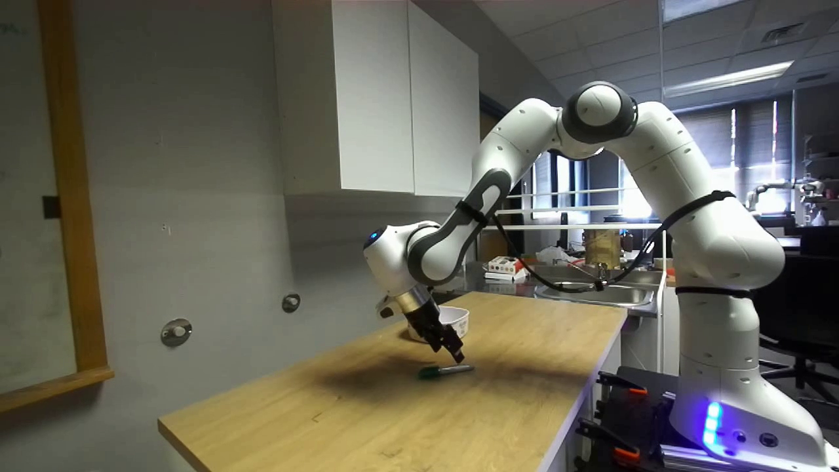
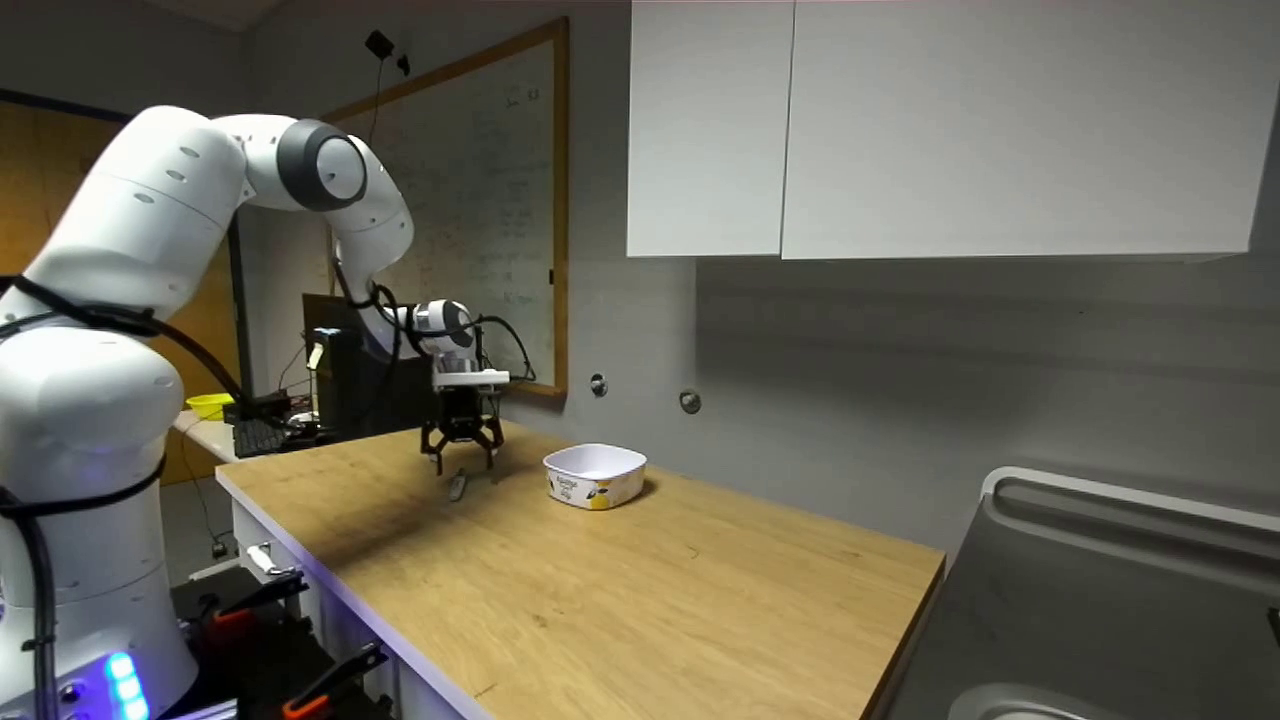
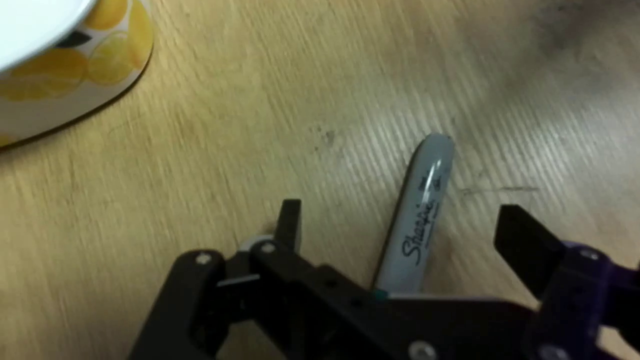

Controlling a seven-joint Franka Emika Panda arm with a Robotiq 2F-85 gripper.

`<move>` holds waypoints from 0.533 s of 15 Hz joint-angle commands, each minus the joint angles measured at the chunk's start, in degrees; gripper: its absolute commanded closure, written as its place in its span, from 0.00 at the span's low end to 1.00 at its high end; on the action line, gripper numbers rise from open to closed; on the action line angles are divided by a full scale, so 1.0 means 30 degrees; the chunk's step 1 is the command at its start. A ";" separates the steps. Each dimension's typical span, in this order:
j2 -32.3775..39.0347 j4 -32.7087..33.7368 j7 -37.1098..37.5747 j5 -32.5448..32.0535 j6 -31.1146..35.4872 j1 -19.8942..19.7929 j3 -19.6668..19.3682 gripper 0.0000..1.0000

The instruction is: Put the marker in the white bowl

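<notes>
The marker (image 1: pixel 447 371) lies flat on the wooden table, with a green cap end and a grey body. It also shows in an exterior view (image 2: pixel 458 487) and in the wrist view (image 3: pixel 422 215), where the gripper hides its cap end. My gripper (image 3: pixel 400 209) is open, with one finger on each side of the marker and apart from it. In both exterior views the gripper (image 1: pixel 448 354) (image 2: pixel 464 467) hangs low, just above the marker. The white bowl (image 2: pixel 595 482), with a lemon print, stands upright beside the gripper. It shows partly in the wrist view (image 3: pixel 107 65) and behind the gripper (image 1: pixel 457 321).
The wooden table (image 2: pixel 640 580) runs along a grey wall. White cabinets (image 2: pixel 1000 130) hang above it. A sink (image 1: pixel 590 295) with boxes (image 1: pixel 505 267) beside it lies past one table end. Orange-tipped clamps (image 1: pixel 613 440) sit by the robot base.
</notes>
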 commanded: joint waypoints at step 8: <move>0.1696 0.0967 -0.0698 0.0410 0.2898 -0.0715 -0.0048 0.00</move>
